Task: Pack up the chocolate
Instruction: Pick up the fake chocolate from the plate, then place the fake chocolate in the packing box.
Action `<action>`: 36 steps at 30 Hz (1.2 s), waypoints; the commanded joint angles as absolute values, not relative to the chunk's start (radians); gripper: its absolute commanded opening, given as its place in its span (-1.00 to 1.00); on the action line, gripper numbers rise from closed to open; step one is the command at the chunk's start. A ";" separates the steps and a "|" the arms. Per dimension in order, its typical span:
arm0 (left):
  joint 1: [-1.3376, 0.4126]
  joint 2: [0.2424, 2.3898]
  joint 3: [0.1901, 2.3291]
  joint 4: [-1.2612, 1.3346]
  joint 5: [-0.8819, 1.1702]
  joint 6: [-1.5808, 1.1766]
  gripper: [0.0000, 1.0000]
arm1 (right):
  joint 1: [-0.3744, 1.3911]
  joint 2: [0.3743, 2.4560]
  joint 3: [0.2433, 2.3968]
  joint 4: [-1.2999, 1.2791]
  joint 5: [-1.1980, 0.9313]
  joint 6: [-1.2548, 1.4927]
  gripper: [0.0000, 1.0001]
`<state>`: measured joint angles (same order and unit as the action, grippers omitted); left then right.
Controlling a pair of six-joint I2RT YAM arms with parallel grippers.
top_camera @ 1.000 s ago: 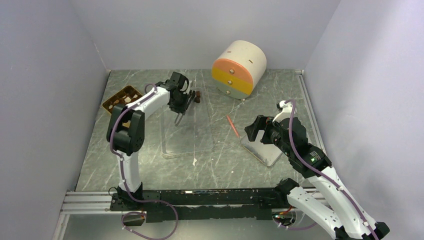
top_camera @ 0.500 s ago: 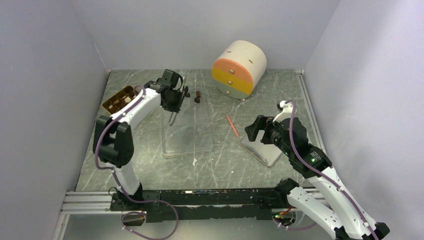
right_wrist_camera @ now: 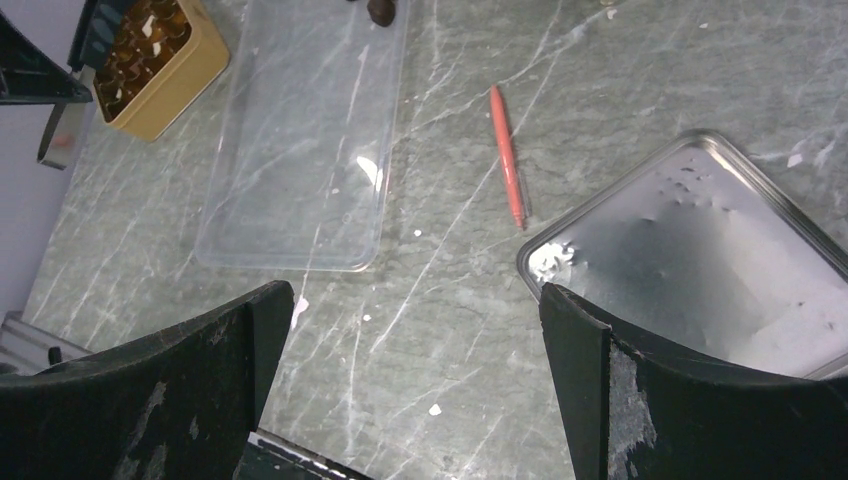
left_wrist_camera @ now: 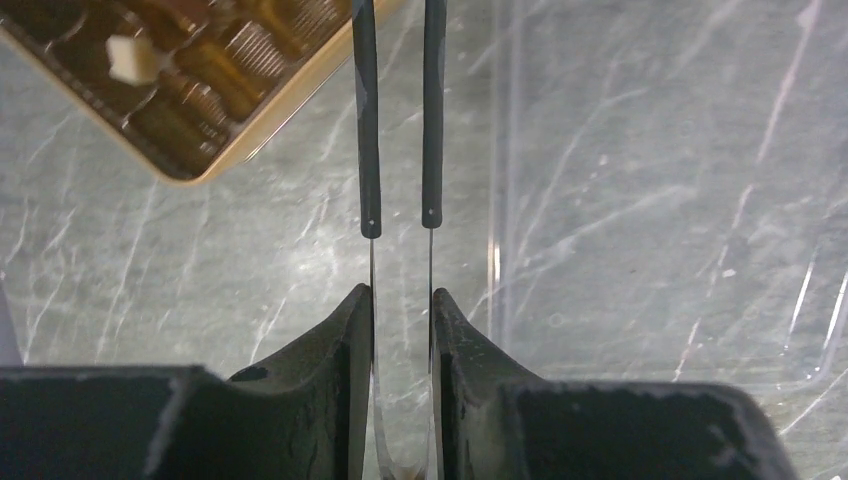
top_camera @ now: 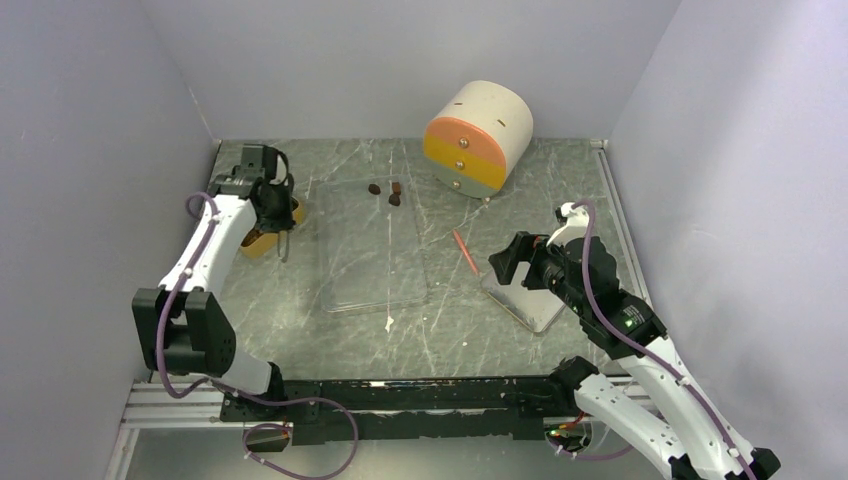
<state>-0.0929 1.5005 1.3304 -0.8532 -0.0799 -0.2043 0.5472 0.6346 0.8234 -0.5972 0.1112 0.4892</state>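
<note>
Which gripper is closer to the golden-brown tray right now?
Left. The left gripper hangs at the edge of the golden-brown tray, at the far left. The right gripper is well off to the right, above the metal tray.

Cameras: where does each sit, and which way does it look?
Top external: high behind the arms, looking down at the table; both arms show.
Left wrist: on the left arm, looking along the left claw at the golden tray.
Right wrist: on the right arm, looking past the open right claw at the metal tray.
All three see the clear tray.
</note>
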 commanded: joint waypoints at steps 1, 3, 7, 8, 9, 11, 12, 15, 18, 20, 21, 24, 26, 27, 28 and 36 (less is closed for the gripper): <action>-0.030 1.430 1.285 -0.896 -0.100 -0.188 -0.82 | 0.553 0.630 0.844 -0.563 0.085 0.479 0.99; -0.021 1.413 1.263 -0.903 -0.132 -0.197 -0.81 | 0.553 0.632 0.845 -0.561 0.081 0.474 0.99; -0.004 1.387 1.241 -0.908 -0.184 -0.206 -0.80 | 0.553 0.632 0.850 -0.562 0.066 0.473 0.99; -0.003 1.383 1.238 -0.905 -0.185 -0.207 -0.80 | 0.553 0.630 0.848 -0.563 0.066 0.472 0.99; -0.003 1.382 1.234 -0.901 -0.181 -0.206 -0.79 | 0.553 0.628 0.847 -0.564 0.066 0.471 0.99; -0.003 1.389 1.227 -0.904 -0.174 -0.203 -0.78 | 0.553 0.622 0.848 -0.568 0.071 0.468 0.99; -0.003 1.393 1.224 -0.905 -0.172 -0.203 -0.78 | 0.554 0.619 0.848 -0.572 0.074 0.468 0.99; -0.003 1.404 1.213 -0.902 -0.167 -0.204 -0.77 | 0.554 0.608 0.848 -0.577 0.080 0.471 0.99; -0.003 1.415 1.205 -0.899 -0.154 -0.207 -0.76 | 0.552 0.598 0.842 -0.579 0.083 0.471 0.99; -0.003 1.426 1.205 -0.915 -0.158 -0.206 -0.75 | 0.553 0.597 0.843 -0.583 0.087 0.469 0.99; -0.003 1.425 1.202 -0.914 -0.168 -0.206 -0.74 | 0.552 0.597 0.844 -0.584 0.090 0.468 0.99; -0.003 1.416 1.182 -0.894 -0.182 -0.209 -0.70 | 0.553 0.595 0.844 -0.580 0.091 0.467 0.99; -0.003 1.431 1.173 -0.894 -0.180 -0.212 -0.67 | 0.554 0.596 0.843 -0.575 0.088 0.465 0.99; -0.003 1.440 1.174 -0.899 -0.178 -0.212 -0.67 | 0.553 0.599 0.845 -0.575 0.086 0.464 0.99; -0.003 1.446 1.174 -0.902 -0.180 -0.212 -0.66 | 0.552 0.600 0.847 -0.577 0.086 0.462 0.99; -0.003 1.453 1.220 -0.900 -0.171 -0.209 -0.46 | 0.553 0.597 0.840 -0.574 0.091 0.463 0.99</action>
